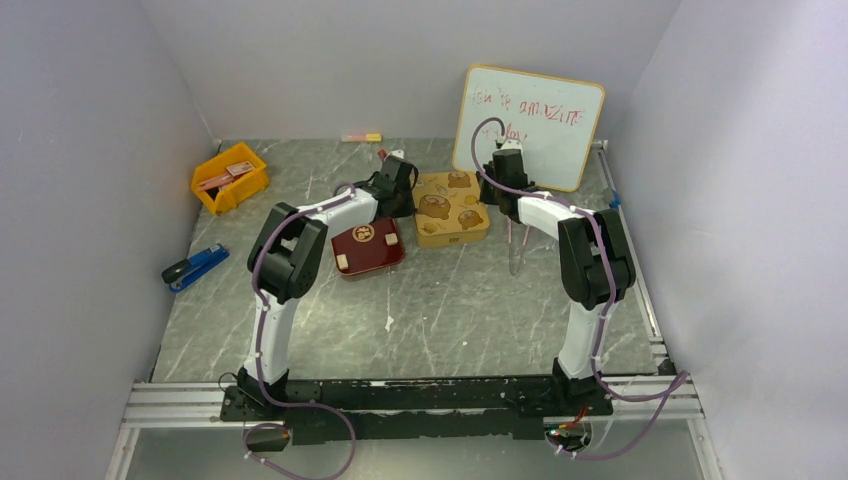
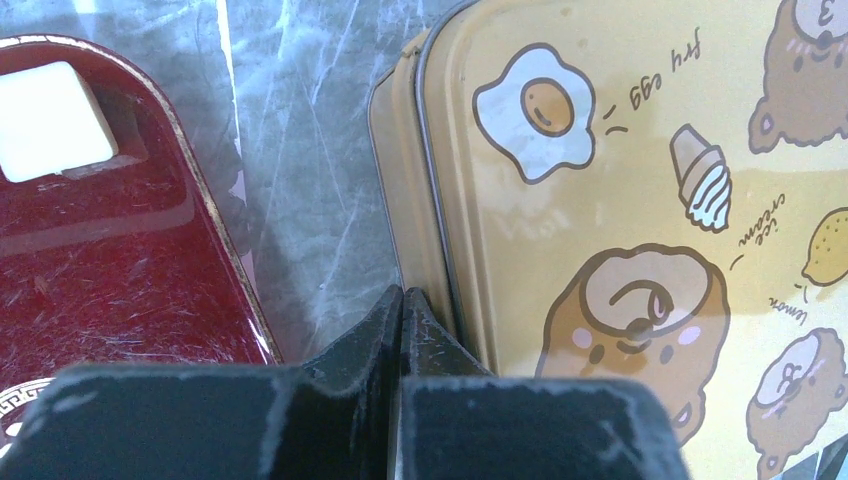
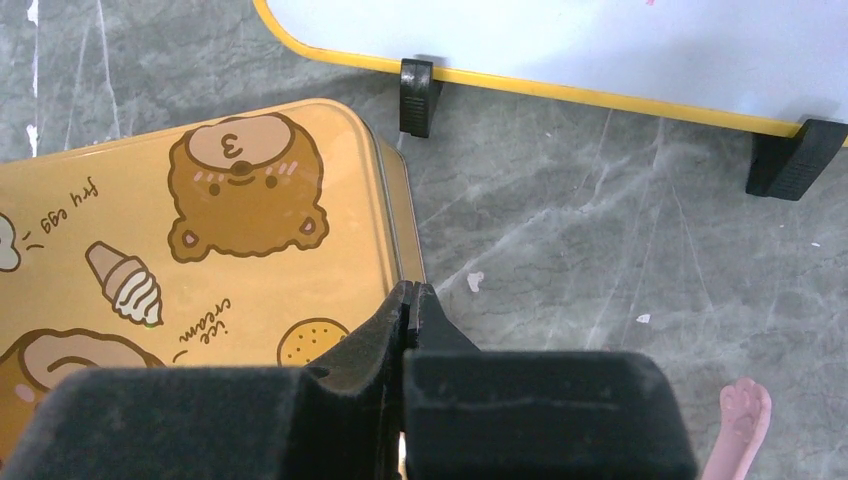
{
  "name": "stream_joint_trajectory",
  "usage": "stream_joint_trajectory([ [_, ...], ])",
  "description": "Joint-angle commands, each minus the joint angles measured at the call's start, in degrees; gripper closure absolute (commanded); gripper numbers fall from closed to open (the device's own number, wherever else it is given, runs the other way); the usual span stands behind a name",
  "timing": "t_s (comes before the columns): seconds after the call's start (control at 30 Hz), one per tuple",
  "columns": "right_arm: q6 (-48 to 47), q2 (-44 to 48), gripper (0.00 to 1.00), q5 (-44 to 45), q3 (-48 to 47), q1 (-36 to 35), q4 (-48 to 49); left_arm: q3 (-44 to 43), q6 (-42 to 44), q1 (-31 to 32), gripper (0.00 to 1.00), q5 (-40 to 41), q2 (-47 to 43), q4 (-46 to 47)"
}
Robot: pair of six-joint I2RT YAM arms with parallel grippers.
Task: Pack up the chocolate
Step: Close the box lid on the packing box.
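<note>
Two small pale square pieces of chocolate point(image 1: 343, 262) lie on a dark red tray point(image 1: 367, 250); one piece point(image 2: 50, 120) shows close up in the left wrist view, on the tray point(image 2: 100, 270). To the right of the tray sits a gold tin with bear pictures point(image 1: 452, 208), its lid on. My left gripper point(image 1: 408, 203) point(image 2: 402, 300) is shut and empty, its tips low against the tin's left edge point(image 2: 400, 190). At the right edge of the tin point(image 3: 200, 250), my right gripper point(image 1: 492, 200) point(image 3: 411, 295) is likewise shut on nothing.
A whiteboard point(image 1: 530, 125) leans on the back wall behind the tin, its black feet point(image 3: 416, 97) on the table. A pink paw-tipped tool point(image 3: 745, 420) lies right of the tin. A yellow bin point(image 1: 230, 178) and a blue stapler point(image 1: 195, 266) sit far left.
</note>
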State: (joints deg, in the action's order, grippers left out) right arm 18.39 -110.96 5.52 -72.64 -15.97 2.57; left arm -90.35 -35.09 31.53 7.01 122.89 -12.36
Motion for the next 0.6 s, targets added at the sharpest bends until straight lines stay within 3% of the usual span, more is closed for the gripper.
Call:
stream_joint_trajectory([
  [0.0, 0.0, -0.2, 1.0, -2.2, -2.2, -1.8, 0.3, -1.7, 0.3, 1.2, 0.95, -0.1, -0.8, 1.8],
  [0.57, -1.1, 4.3, 1.0, -0.2, -1.6, 0.3, -0.9, 5.7, 1.3, -1.2, 0.95, 5.8, -11.4, 0.5],
])
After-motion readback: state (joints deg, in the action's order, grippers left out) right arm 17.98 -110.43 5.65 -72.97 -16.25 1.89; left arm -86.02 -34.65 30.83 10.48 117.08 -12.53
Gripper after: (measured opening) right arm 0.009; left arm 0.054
